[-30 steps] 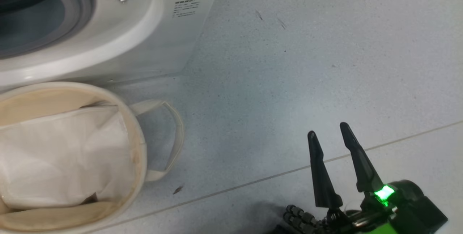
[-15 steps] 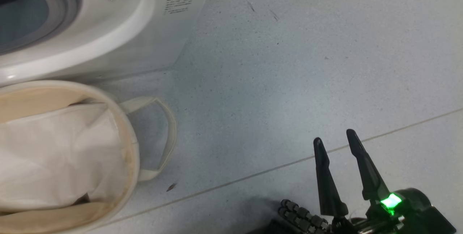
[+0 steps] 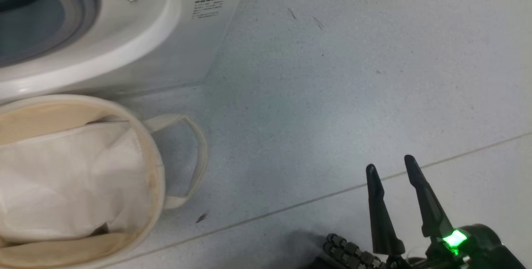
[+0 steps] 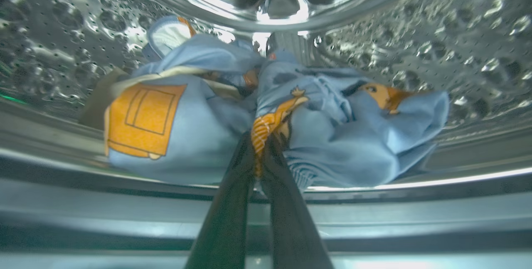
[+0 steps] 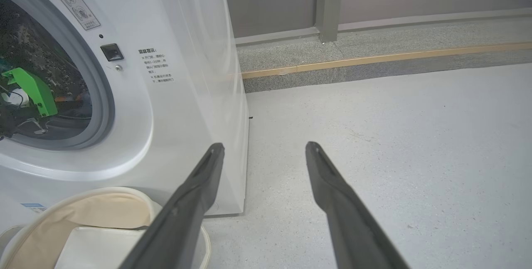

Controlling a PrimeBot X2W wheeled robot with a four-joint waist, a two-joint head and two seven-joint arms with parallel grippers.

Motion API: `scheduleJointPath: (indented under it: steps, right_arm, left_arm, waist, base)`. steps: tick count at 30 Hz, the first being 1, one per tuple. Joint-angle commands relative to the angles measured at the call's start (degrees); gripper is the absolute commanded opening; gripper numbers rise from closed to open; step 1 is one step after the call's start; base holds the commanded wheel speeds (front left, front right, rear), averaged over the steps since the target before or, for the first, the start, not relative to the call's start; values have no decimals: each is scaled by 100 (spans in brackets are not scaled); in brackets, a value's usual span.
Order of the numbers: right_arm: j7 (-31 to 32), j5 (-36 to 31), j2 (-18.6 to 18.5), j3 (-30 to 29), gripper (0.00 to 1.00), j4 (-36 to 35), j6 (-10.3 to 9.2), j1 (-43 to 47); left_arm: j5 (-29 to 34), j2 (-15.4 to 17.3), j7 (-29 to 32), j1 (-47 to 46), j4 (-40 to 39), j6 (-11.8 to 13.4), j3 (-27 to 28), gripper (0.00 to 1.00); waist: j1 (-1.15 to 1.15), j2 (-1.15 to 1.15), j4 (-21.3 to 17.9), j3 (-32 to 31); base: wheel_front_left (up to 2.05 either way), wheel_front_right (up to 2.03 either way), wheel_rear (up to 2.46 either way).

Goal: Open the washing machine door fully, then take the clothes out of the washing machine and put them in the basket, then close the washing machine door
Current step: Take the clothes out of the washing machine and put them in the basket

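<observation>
Inside the steel drum (image 4: 415,23) of the washing machine (image 3: 158,40) lie the clothes (image 4: 345,144), a bunched blue garment with orange-brown prints. My left gripper (image 4: 266,138) is shut on a fold of the garment near the drum's front lip. The washing machine door is out of view. The basket (image 3: 156,165), a cream canvas tub, stands on the floor just in front of the machine, with a flat white sheet (image 3: 70,177) inside. My right gripper (image 3: 390,165) hangs open over bare floor to the right of the basket, holding nothing; its fingers (image 5: 199,186) point past the machine's front corner.
The basket's looped handle (image 3: 195,152) sticks out to the right. Grey speckled floor (image 3: 332,73) stretches to the right of the machine. A raised stone kerb with a wooden strip (image 5: 374,59) and a grey post (image 5: 328,3) run along the far wall.
The head camera has shifted a little, so the whole picture sits differently. The right gripper stays open and now shows slightly lower in the view. The left gripper has shut.
</observation>
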Motion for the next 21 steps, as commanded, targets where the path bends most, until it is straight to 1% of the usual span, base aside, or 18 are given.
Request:
scheduleJointPath:
  steps: [1,6,11,14,15,21]
  right_arm:
    - [-70,3,-50,144,100,-113,43,-48]
    - [-71,-18,-50,179,100,118,43,-239]
    - [46,-9,-50,255,100,342,43,-522]
    - [153,30,-50,254,100,462,43,-679]
    - [153,30,-50,254,100,462,43,-679]
    - [312,146,-50,254,100,726,43,-942]
  left_arm:
    - [-66,209,-96,-23,-63,-13,153,0]
    - [-249,26,-334,239,-57,-95,252,0]
    - [-389,-181,-900,694,-63,-179,307,0]
    - [-502,-365,-1118,944,-153,-212,361,0]
    - [-502,-365,-1118,944,-153,-212,361,0]
    - [-571,-709,-1273,1399,-689,-234,367,0]
  waist:
    - [0,0,64,-85]
    - [0,0,186,-363]
    - [0,0,291,-764]
    - [0,0,416,-995]
    - [0,0,416,-995]
    - [0,0,748,-1384]
  base:
    - [0,0,0]
    - [0,0,0]
    - [0,0,0]
    - [0,0,0]
    - [0,0,0]
    - [0,0,0]
